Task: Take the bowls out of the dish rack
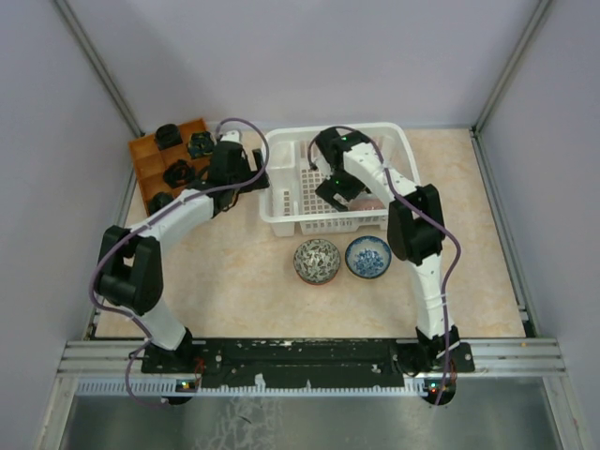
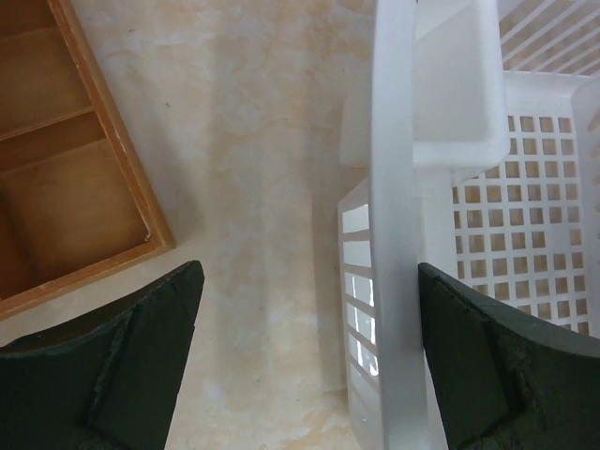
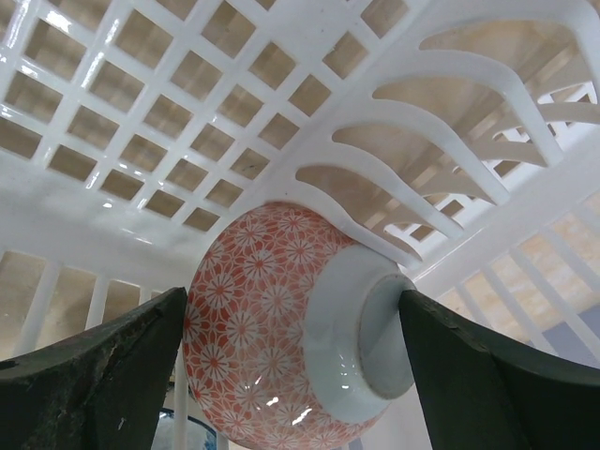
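An orange-red bowl with a white flower pattern [image 3: 253,309] stands on edge in the white dish rack [image 3: 187,94], leaning against a curved divider, its white foot turned right. My right gripper [image 3: 291,347] is open and straddles this bowl, one finger beside the rim and the other at the foot. From above, the right gripper [image 1: 342,192] reaches down inside the rack [image 1: 291,202]. A dark patterned bowl [image 1: 317,261] and a blue-speckled bowl [image 1: 368,257] sit on the table in front of the rack. My left gripper [image 2: 309,356] is open astride the rack's left wall [image 2: 394,234].
An orange-brown compartment tray [image 1: 141,155] with small dark items stands at the back left, its corner [image 2: 56,169] close to my left gripper. Grey walls enclose the table on three sides.
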`<state>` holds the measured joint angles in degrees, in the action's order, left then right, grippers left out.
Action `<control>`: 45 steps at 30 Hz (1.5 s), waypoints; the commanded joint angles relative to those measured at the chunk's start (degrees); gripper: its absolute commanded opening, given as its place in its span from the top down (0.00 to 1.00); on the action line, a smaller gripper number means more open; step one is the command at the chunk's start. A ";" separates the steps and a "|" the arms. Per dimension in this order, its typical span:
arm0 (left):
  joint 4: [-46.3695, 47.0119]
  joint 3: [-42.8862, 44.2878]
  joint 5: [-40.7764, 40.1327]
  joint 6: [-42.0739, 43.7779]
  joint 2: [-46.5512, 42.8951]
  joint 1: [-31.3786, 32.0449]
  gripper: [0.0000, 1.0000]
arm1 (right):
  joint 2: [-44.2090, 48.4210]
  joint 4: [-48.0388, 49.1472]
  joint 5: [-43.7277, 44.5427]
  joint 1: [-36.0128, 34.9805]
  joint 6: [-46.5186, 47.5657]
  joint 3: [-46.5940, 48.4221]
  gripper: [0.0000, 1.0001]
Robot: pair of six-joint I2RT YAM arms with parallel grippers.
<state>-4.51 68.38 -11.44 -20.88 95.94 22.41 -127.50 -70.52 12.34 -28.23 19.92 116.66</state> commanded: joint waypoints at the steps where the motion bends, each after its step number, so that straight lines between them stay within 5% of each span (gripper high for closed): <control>1: -1.68 2.34 -3.40 0.27 1.01 0.28 0.05 | 0.50 -2.93 3.83 1.51 3.69 -0.47 0.09; 14: -3.44 5.64 -4.37 0.12 4.42 0.28 0.30 | 1.98 -0.27 6.46 1.60 3.21 -1.20 0.33; 30: -3.30 7.04 -4.18 -0.87 5.75 0.27 0.99 | 5.20 3.75 9.78 1.60 2.50 -3.20 0.54; 45: -3.76 7.95 -4.11 -1.30 6.71 0.31 1.00 | 8.89 6.77 7.40 1.69 2.21 -2.57 0.56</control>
<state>-5.28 75.31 -12.45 -25.23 101.56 24.51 -123.90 -64.58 15.99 -28.32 18.90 112.90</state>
